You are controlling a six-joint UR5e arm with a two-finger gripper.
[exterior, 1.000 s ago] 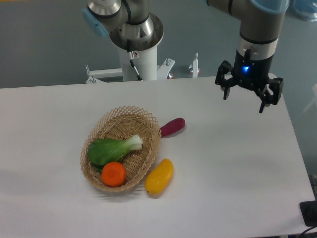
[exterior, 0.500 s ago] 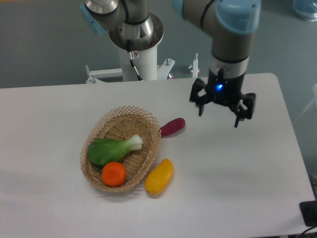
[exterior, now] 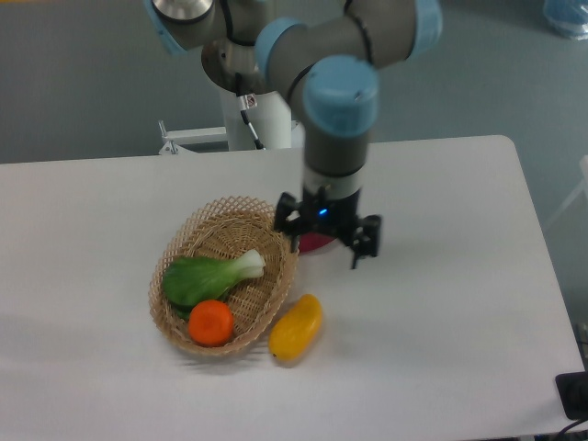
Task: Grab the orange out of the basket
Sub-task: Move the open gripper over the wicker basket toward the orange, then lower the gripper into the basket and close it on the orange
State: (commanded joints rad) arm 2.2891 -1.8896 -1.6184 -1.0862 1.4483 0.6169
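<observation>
bench (exterior: 441,303) is a plain white top and takes up most of the view, with the arm reaching down over its middle. next biggest is the basket (exterior: 188,241), oval tan wicker with a lattice rim, sitting left of centre. gripper (exterior: 327,244) hangs just off the basket's right rim with its fingers spread wide and nothing in them, partly covering a dark red vegetable (exterior: 317,243) on the bench. inside the basket there's a leafy green with a white stalk (exterior: 209,276) across the middle, and the orange (exterior: 211,322) sits at the near end, touching or almost touching the green and tucked against the wicker wall. a yellow mango-looking fruit (exterior: 296,327) lies outside, just beside the basket's near right edge. my guess on the orange: light, firm, smooth-ish and round, so it could roll or squirt out if pinched off centre. i'd come straight down and close across its widest part, fingers lined up so one doesn't jam into the rim or the green.
</observation>
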